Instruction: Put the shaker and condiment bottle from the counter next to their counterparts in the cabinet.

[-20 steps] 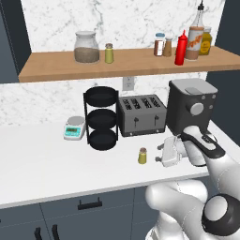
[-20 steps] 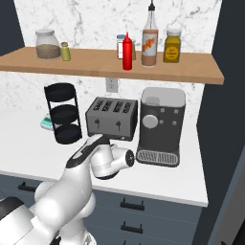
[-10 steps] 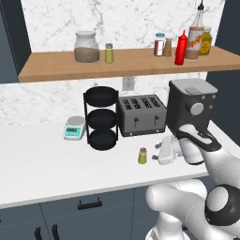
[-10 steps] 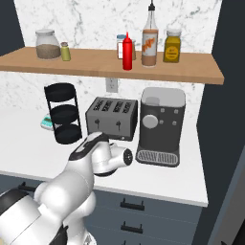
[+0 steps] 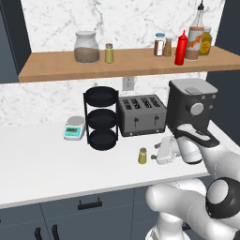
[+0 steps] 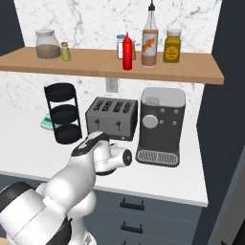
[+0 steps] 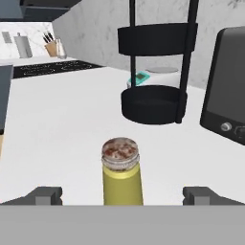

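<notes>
We see the end effector (image 7: 122, 195) spread wide and low over the white bench (image 5: 42, 164), gripping nothing. The shaker (image 7: 121, 171) stands upright straight ahead of it, between the two fingertips (image 7: 46, 195) but touching neither; in the left base view the shaker (image 5: 142, 155) sits just beside the end effector (image 5: 159, 152). Beyond the shaker stands the black tiered rack (image 7: 155, 72), with the toaster (image 5: 141, 115) off to one side. Well above the end effector, on the cabinet (image 5: 122, 63) shelf, the condiment bottle (image 5: 195, 35) stands upright beside the red squeeze bottle (image 5: 181, 48), and the second shaker (image 5: 108, 53) stands near a glass jar (image 5: 86, 47).
</notes>
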Controlling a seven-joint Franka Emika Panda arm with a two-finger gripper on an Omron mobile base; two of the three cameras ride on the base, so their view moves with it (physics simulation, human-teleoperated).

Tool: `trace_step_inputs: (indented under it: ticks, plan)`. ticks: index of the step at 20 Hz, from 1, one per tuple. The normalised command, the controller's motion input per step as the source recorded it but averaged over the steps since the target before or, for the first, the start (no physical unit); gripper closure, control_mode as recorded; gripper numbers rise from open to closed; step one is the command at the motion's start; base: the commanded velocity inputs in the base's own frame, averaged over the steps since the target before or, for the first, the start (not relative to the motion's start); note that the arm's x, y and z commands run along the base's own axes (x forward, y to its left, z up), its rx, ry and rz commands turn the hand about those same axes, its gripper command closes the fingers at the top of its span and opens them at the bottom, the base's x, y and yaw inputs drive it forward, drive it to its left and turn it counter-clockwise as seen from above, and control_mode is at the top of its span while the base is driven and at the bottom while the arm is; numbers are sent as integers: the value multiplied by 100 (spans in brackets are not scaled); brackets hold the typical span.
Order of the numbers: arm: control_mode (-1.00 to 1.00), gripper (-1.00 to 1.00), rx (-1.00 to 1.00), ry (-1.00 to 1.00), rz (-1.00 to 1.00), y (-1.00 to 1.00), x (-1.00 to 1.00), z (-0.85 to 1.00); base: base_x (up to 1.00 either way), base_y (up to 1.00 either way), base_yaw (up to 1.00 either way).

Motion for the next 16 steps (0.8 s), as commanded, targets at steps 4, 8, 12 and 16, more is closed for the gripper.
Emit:
trace_step_inputs:
  ticks: [4, 8, 12, 16]
  plan:
    - [-100, -100, 0, 0, 0, 9, 2, -10, 0, 0, 0]
    - [-100, -100, 0, 0, 0, 14, 6, -9, 0, 0, 0]
    - [-100, -100, 0, 0, 0, 14, 8, -8, 0, 0, 0]
    - [-100, -100, 0, 0, -1, 14, 10, -10, 0, 0, 0]
